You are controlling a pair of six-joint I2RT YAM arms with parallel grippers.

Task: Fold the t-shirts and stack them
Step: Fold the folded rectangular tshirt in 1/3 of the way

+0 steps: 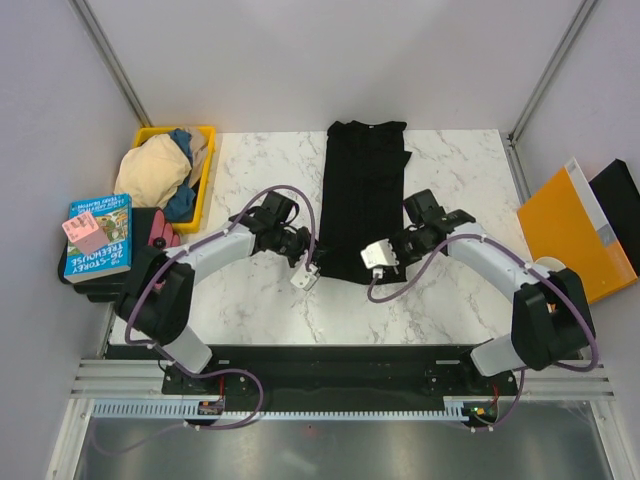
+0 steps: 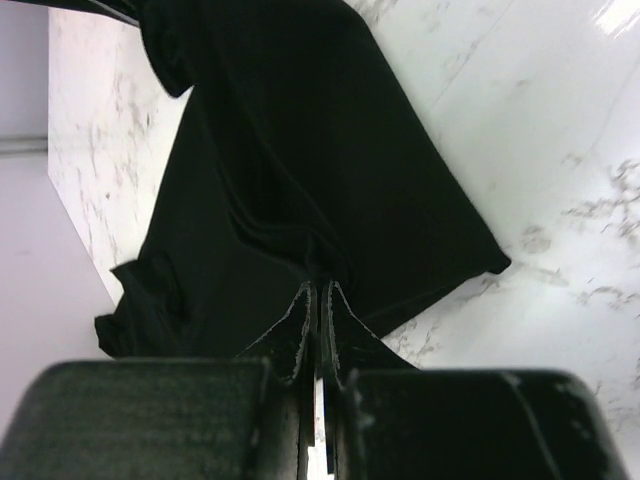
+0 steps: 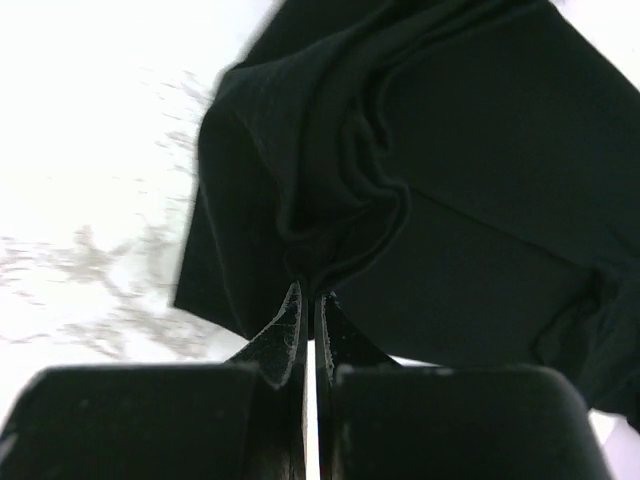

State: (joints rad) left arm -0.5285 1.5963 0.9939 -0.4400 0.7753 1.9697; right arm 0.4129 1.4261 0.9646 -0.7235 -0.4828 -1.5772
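A black t-shirt [image 1: 360,190] lies folded into a long narrow strip down the middle of the marble table [image 1: 460,170], collar at the far end. My left gripper [image 1: 312,252] is shut on the near left edge of the shirt; in the left wrist view its jaws [image 2: 320,290] pinch a ridge of black cloth [image 2: 300,150]. My right gripper [image 1: 392,250] is shut on the near right edge; in the right wrist view its jaws [image 3: 308,292] pinch a bunched fold of the shirt [image 3: 450,150]. The near hem is lifted a little off the table.
A yellow bin [image 1: 206,170] at the table's far left holds a cream garment [image 1: 150,170] and a blue one [image 1: 183,200]. A stack of books [image 1: 98,235] sits left of the table. An orange folder [image 1: 575,235] lies off the right edge.
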